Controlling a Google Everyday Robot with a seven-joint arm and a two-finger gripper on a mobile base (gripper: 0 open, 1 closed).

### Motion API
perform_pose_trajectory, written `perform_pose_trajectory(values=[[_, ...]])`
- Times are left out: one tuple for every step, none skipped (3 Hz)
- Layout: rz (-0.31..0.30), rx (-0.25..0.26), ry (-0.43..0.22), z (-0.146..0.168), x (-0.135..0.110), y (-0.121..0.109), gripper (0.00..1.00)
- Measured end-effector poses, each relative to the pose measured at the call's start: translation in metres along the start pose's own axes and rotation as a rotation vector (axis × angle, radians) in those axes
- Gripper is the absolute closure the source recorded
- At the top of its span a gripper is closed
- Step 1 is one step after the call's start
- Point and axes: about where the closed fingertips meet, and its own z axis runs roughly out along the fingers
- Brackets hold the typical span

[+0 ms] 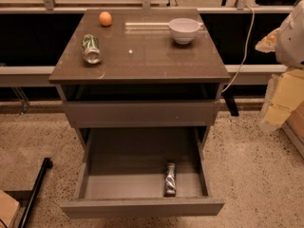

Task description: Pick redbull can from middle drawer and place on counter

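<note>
The redbull can (170, 179), slim and silvery with dark patterned sides, lies on its side on the floor of the middle drawer (142, 207), near the front right corner. The drawer is pulled fully open. The counter (142, 61) is the glossy brown top of the cabinet above it. My gripper (281, 101) shows as pale yellowish parts at the right edge, below the white arm (292, 37). It is beside the cabinet, well to the right of the can and higher than it, and holds nothing that I can see.
On the counter a green can (90, 49) lies on its side at the left, an orange (105, 18) sits at the back left, and a white bowl (184, 30) at the back right. A shallower drawer front (142, 113) sits above. A black pole (35, 189) leans at the lower left.
</note>
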Motion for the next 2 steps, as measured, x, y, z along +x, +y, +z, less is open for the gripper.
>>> perform_pose_trajectory(values=[[0.005, 0.006, -0.003, -0.0008, -0.0007, -0.0007, 0.0], [0.108, 0.01, -0.015, 0.0081, 0.0017, -0.0062, 0.0]])
